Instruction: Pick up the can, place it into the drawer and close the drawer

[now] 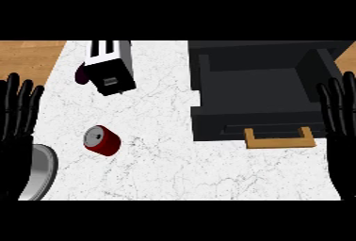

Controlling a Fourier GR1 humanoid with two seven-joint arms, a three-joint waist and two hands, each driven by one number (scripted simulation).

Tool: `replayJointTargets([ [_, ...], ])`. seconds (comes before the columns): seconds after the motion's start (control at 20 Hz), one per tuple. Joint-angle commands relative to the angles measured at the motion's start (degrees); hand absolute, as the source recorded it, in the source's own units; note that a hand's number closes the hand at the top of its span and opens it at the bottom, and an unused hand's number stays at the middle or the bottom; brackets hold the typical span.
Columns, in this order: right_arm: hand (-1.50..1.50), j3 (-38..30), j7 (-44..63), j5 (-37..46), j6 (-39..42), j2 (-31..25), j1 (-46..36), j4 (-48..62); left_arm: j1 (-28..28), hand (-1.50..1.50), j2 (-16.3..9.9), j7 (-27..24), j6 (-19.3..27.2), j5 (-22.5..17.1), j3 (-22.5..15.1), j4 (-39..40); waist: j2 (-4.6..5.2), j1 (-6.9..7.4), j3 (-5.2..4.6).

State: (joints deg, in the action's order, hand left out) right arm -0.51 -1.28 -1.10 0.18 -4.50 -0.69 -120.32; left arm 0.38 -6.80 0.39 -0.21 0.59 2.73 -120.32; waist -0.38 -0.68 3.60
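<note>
A dark red can [103,140] with a silver top stands upright on the white marble counter [167,160], left of centre. To its right stands a black drawer [254,84], pulled open and empty, with a wooden handle [279,140] on its front. My left hand [15,122] rests open at the left edge, fingers up, well left of the can. At the right edge my right hand [339,117] rests open too, fingers up, beside the drawer's right side. Neither hand touches anything.
A toaster [109,66], white on top and black below, stands at the back left, with a dark purple thing [81,74] partly hidden behind it. A metal bowl or pan rim [40,172] shows at the lower left. Wooden floor shows past the counter's far corners.
</note>
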Motion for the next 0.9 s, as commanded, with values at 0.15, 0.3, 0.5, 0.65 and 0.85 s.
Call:
replayJointTargets([
  [0.15, -1.5, -3.68, 0.47, -2.84, 0.32, -0.82, 0.89, -0.13, 5.15, -1.5, -2.96, 0.33, -5.1, -7.61, 4.47, -5.59, 0.2, 1.21, -3.61],
  [0.3, -1.5, -3.08, 7.22, -0.07, -3.36, 1.12, 4.78, 4.45, 9.55, -1.5, -0.55, 6.87, -0.96, -8.72, 8.3, 4.4, 1.04, 1.52, -3.74],
  [0.5, -1.5, -3.61, 14.19, 0.69, -5.4, 0.47, 1.68, 2.76, 11.84, -1.5, -0.86, 12.71, -0.97, -11.09, 8.89, 0.75, 0.33, 1.32, -3.64],
  [0.65, -1.5, -5.92, 14.38, -2.24, -2.19, -1.84, 4.42, 1.95, 9.93, -1.5, -3.19, 15.76, -1.63, -14.51, 13.22, 1.21, 0.33, 0.76, -3.61],
  [0.85, -1.5, -3.69, 13.94, 0.04, -3.8, 0.88, 6.83, -1.26, 4.33, -1.5, -4.26, 20.96, 0.0, -14.07, 14.11, -0.26, 0.34, 0.56, -3.6],
])
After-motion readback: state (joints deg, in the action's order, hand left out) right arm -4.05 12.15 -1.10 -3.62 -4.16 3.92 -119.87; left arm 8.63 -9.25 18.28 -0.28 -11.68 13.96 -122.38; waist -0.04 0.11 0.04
